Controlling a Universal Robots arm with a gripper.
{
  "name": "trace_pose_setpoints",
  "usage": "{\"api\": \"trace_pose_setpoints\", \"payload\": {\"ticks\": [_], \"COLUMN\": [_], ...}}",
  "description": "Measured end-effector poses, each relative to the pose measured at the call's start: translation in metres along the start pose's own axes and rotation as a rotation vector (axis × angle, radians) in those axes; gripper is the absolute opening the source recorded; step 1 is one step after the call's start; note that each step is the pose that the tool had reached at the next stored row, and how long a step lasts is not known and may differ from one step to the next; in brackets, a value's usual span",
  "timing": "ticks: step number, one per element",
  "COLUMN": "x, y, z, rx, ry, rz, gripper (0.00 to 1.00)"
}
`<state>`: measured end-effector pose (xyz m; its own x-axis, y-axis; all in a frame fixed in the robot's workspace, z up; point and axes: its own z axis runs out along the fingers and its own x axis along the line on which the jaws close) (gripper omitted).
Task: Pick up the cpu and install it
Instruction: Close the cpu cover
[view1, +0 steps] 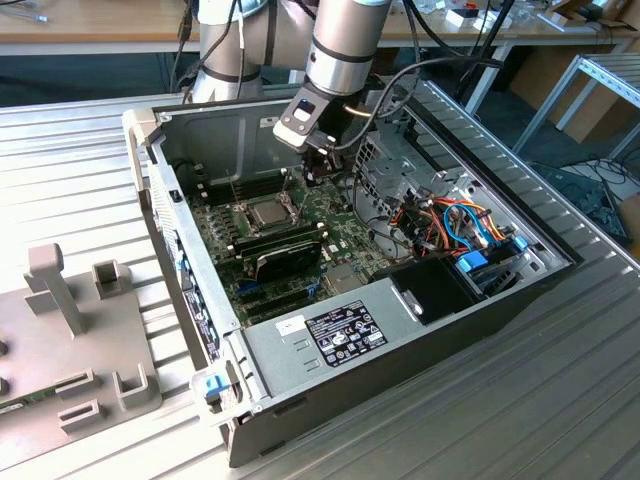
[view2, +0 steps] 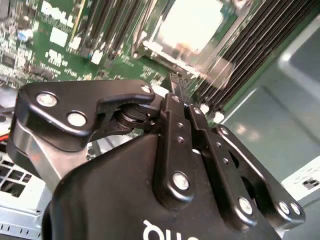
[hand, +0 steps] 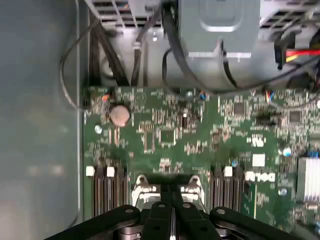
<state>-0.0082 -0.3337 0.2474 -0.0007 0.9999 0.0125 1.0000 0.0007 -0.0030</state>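
Hanging inside the open computer case (view1: 225, 135), above the green board (view1: 335, 215), with the gripper (view1: 318, 178) near the socket (view2: 155, 52) but not touching it. Pinched fully closed in both wrist views, fingers (view2: 176, 107) pressed flat against each other and gripping nothing. Lying flat in that socket with silver top up: the cpu (view1: 268, 212), framed by the metal bracket, a little toward the exterior view's left of the gripper and clear of it. Flanked by dark memory slots (hand: 107, 187) on either side. Next to the socket, a long black module (view1: 285, 255); beyond that, a grey power box (view1: 340, 335). Outside the case, at the exterior view's left, a grey stand (view1: 70, 330).
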Motion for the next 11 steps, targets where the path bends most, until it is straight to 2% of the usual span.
{"api": "trace_pose_setpoints", "payload": {"ticks": [1, 2, 8, 11], "x": [0.0014, 0.0014, 0.0013, 0.0013], "y": [-0.0191, -0.0326, -0.0452, -0.0552], "z": [0.0003, 0.0011, 0.0033, 0.0047], "rx": [-0.0008, -0.0007, -0.0003, 0.0003], "ry": [0.0001, 0.0, -0.0001, 0.0], "rz": [0.0, 0.0, 0.0, 0.0], "gripper": [0.11, 0.11, 0.11, 0.11]}}
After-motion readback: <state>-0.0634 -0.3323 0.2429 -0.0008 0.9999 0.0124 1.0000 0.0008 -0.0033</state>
